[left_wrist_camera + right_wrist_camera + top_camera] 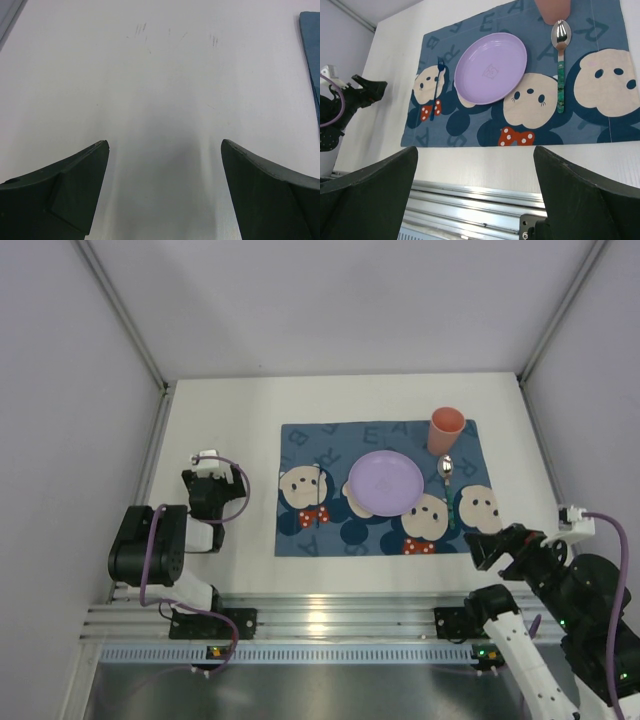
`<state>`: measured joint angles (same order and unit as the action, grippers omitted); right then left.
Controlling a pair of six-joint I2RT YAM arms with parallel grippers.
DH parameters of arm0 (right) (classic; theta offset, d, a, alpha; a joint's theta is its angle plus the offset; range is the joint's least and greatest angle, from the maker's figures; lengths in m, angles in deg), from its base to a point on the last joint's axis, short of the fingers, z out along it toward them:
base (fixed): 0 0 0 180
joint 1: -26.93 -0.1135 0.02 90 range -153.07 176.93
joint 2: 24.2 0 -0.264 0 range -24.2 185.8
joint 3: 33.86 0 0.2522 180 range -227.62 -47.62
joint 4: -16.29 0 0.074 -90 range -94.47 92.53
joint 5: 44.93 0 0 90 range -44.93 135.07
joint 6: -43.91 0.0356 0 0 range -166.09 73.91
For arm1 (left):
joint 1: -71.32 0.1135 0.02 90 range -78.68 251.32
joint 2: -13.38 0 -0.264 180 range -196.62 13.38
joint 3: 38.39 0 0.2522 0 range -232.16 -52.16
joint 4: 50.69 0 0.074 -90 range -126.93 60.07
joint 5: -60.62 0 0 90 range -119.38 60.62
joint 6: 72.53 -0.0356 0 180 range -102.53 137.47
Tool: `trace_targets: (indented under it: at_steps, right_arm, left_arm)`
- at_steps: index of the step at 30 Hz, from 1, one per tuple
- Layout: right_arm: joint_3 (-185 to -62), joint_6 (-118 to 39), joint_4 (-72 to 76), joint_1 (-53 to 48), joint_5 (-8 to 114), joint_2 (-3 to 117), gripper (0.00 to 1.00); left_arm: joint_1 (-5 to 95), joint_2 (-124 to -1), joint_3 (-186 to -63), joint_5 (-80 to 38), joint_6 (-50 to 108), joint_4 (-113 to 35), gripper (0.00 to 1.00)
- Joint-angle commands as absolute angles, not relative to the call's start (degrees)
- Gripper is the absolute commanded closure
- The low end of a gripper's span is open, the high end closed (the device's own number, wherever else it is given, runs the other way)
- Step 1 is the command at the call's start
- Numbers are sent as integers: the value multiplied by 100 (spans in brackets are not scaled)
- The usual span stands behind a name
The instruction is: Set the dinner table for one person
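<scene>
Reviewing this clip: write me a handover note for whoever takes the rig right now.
Left gripper: jaws open, empty, over bare dinner table left of the placemat.
Right gripper: jaws open, empty, by the placemat's near edge.
On placemat: plate centre, fork left, spoon right, cup at far right corner.
Done: setting looks complete. Left: seemingly nothing.

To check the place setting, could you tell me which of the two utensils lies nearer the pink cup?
The green-handled spoon, right of the purple plate, its bowl next to the cup; the blue fork lies left of the plate.
</scene>
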<state>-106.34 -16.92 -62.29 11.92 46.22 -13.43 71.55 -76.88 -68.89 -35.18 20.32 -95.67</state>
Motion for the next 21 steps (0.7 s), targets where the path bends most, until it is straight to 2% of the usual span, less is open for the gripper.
trace_targets:
  at_steps: [1,21]
  right_arm:
    - [-10888,-1542,-6312,1137,4587,-1462,0]
    - [-11010,-1260,-6593,1137,4894,-2042,0]
  left_arm:
    - [7158,-7662,-7008,-3447,2055,-10004,1]
    - [7150,-7680,-7009,-3447,2055,-10013,1]
